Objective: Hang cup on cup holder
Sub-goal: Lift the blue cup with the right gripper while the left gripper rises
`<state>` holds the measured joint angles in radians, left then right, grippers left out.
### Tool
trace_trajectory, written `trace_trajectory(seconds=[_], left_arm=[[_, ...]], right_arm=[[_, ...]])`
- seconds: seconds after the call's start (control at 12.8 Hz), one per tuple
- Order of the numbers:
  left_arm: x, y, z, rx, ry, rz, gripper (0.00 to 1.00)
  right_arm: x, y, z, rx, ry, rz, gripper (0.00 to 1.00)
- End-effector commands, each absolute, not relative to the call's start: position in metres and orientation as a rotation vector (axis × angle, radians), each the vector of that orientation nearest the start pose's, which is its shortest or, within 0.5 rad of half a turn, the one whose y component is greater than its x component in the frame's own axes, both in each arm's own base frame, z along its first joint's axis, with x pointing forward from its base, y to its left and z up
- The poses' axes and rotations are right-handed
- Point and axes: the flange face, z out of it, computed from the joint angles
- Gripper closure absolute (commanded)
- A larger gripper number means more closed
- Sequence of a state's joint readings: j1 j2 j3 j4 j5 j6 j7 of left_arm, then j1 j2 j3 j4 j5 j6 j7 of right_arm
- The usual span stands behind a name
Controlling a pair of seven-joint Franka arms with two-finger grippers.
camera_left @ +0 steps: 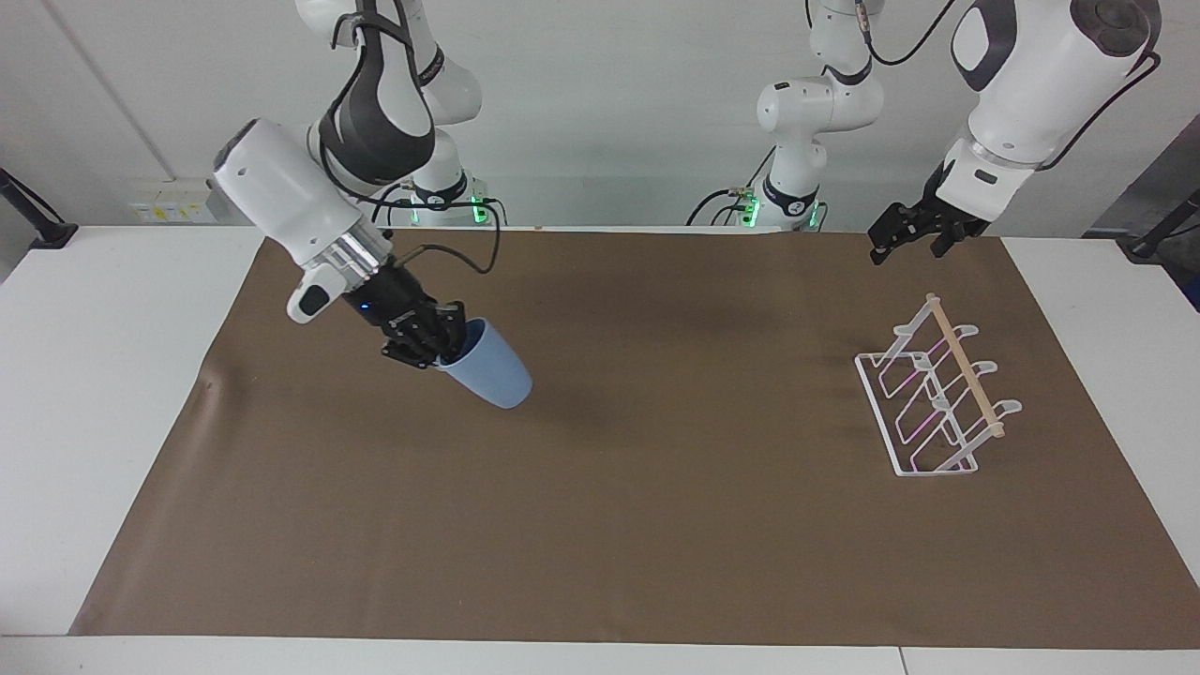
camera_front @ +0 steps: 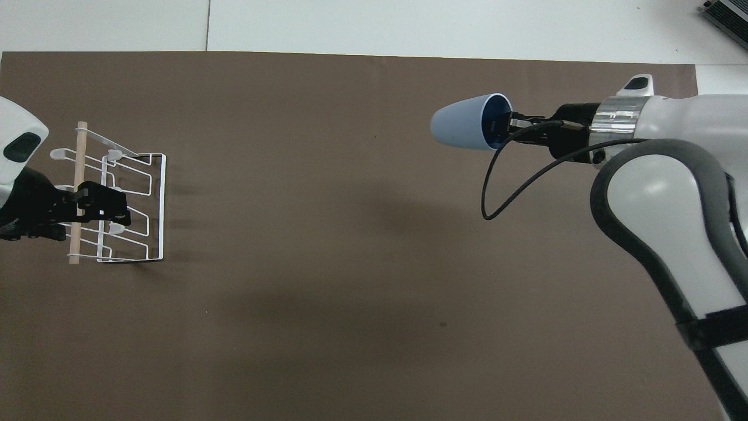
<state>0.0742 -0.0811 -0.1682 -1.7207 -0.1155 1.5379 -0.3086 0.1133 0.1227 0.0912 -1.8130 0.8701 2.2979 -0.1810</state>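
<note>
The light-blue cup (camera_left: 492,375) (camera_front: 461,123) hangs tilted in the air over the brown mat, its base pointing toward the left arm's end of the table. My right gripper (camera_left: 448,345) (camera_front: 507,124) is shut on the cup's rim, with one finger inside the mouth. The white wire cup holder (camera_left: 964,365) (camera_front: 79,158) with its wooden dowel stands on the mat at the left arm's end. My left gripper (camera_left: 907,246) (camera_front: 114,206) hovers open over the holder with nothing in it.
The brown mat (camera_left: 656,525) covers most of the white table (camera_left: 94,375). A black cable (camera_front: 497,187) loops down from the right wrist. Nothing else lies on the mat between the cup and the holder.
</note>
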Motion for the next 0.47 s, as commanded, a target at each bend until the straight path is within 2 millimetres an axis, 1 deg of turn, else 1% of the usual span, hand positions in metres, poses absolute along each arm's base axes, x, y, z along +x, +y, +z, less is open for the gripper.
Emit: trace_trajectory(seconds=[0.0,0.08,0.16,0.23,0.31,0.39], left_arm=[[0.507,-0.07,0.595,-3.176,-0.811,0.247,0.0],[0.508,-0.075,0.594,-3.139,-1.07,0.269,0.0],[0.509,-0.079,0.593,-3.114,-1.263,0.309,0.0],[0.509,-0.079,0.594,-3.073,-1.463,0.368,0.0],[0.511,-0.074,0.596,-3.017,-1.668,0.451,0.0],[0.512,-0.076,0.6,-2.955,-1.857,0.558,0.0]], right_arm=[[0.604,0.185,0.531,-2.172,0.169,-0.399,1.0],[0.599,0.2,0.535,-2.094,0.199,-0.372,1.0],[0.593,0.215,0.539,-2.036,0.213,-0.342,1.0],[0.586,0.23,0.544,-1.989,0.213,-0.315,1.0],[0.578,0.248,0.547,-1.946,0.213,-0.284,1.0],[0.569,0.268,0.55,-1.886,0.229,-0.244,1.0]])
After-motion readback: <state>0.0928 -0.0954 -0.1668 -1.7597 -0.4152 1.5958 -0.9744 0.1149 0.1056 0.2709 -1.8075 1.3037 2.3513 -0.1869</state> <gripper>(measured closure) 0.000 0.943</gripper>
